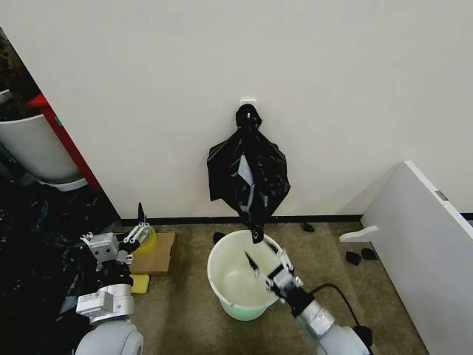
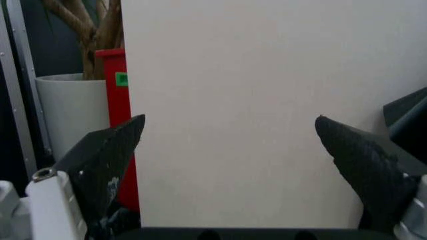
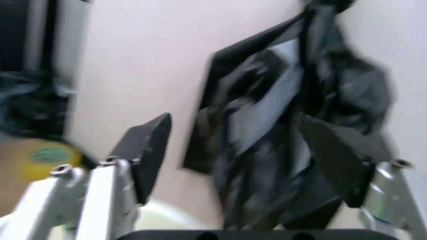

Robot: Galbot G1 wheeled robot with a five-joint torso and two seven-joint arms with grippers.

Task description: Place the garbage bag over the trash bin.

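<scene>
The left pincer (image 1: 140, 225) is raised at about eight o'clock in the head view, fingers spread wide and gripping nothing, above a cardboard box (image 1: 155, 255). At six o'clock the trash bin (image 1: 222, 285) stands upright on the floor, mouth up, nothing inside. The garbage bag (image 1: 247, 174) hangs on the wall above it, long axis vertical. The right pincer (image 1: 267, 267) reaches over the bin's rim, wide open, holding nothing.

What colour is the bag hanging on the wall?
Shiny black. The garbage bag shows best in the head view, hanging above the white bin.
</scene>
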